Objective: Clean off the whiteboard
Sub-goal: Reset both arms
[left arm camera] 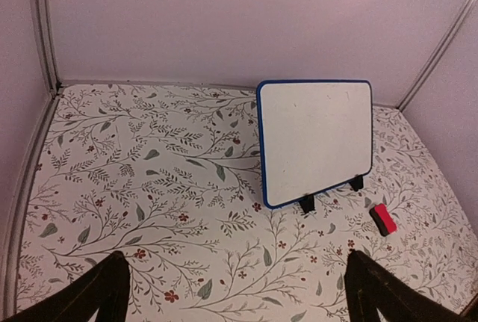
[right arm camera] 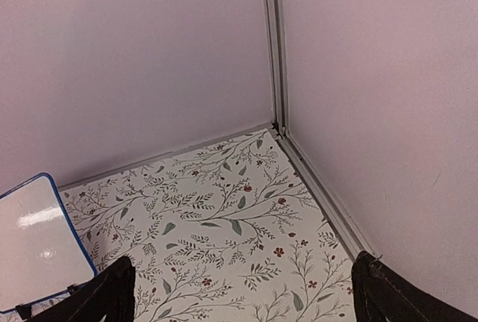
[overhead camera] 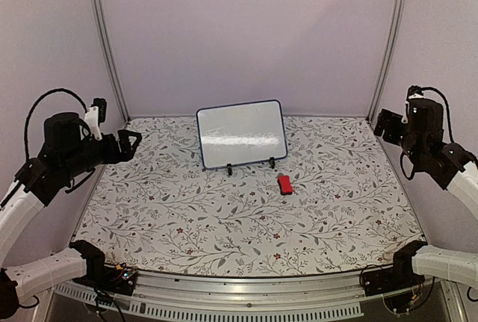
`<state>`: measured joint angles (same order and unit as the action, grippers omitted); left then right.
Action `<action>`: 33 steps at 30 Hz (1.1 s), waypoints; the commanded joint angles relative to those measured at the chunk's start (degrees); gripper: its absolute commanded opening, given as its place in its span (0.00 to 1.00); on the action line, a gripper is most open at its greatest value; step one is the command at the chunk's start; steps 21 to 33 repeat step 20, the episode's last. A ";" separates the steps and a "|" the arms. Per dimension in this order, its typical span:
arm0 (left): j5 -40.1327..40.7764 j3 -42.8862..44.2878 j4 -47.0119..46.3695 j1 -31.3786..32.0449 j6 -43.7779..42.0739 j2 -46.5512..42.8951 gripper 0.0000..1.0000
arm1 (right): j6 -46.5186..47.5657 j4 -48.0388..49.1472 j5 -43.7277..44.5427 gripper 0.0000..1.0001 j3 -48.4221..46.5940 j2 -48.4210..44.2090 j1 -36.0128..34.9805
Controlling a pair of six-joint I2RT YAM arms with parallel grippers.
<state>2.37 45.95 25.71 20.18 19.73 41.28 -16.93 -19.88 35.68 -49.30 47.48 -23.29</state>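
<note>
The whiteboard (overhead camera: 241,134) (left arm camera: 317,139) stands upright on two black clip feet at the middle back of the table. Its blue-rimmed face looks plain white, with only glare on it. Its corner also shows in the right wrist view as the whiteboard (right arm camera: 33,247). A small red block eraser (overhead camera: 284,184) (left arm camera: 384,219) lies on the table just to the front right of it. My left gripper (overhead camera: 135,142) (left arm camera: 235,258) hovers open at the far left, well away from the board. My right gripper (overhead camera: 383,123) (right arm camera: 243,261) hangs open at the far right, holding nothing.
A floral-patterned cover (overhead camera: 224,217) spreads over the table. Pale walls enclose it at the back and both sides, with metal frame posts (overhead camera: 108,45) (overhead camera: 388,45) in the back corners. A metal rail (overhead camera: 239,303) runs along the near edge by the arm bases.
</note>
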 commanded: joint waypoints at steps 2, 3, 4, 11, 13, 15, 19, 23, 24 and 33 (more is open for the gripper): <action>-0.42 -0.78 -0.83 -0.95 -0.28 -1.27 1.00 | -0.84 -6.35 -15.68 0.99 -4.15 5.74 3.49; -0.39 -0.88 -0.84 -0.91 -0.21 -1.43 1.00 | -0.76 -5.69 -15.82 0.99 -3.39 3.99 3.50; -0.42 -0.94 -0.84 -0.93 -0.18 -1.46 1.00 | -0.74 -5.24 -15.46 0.99 -2.66 2.65 3.46; -1.10 -0.72 -0.82 -0.98 -0.06 0.48 1.00 | 1.91 -9.17 -8.63 0.99 -3.13 -3.32 3.48; -1.39 -0.67 -0.84 -0.99 0.03 0.80 1.00 | 1.44 -8.88 -8.88 0.99 -2.56 -4.13 3.51; -1.36 -0.71 -0.92 -0.94 0.04 0.82 1.00 | 0.84 -8.69 -7.94 0.99 -2.15 -4.95 3.50; -0.65 -0.79 -0.72 -0.97 0.19 0.41 1.00 | -0.32 -10.34 -3.88 0.99 -3.50 -5.38 3.51; -0.54 -0.81 -0.80 -0.95 0.24 0.39 1.00 | -0.50 -10.57 -3.30 0.99 -3.98 -5.43 3.49; -0.54 -0.81 -0.80 -0.95 0.24 0.39 1.00 | -0.50 -10.57 -3.30 0.99 -3.98 -5.43 3.49; -0.54 -0.81 -0.80 -0.95 0.24 0.39 1.00 | -0.50 -10.57 -3.30 0.99 -3.98 -5.43 3.49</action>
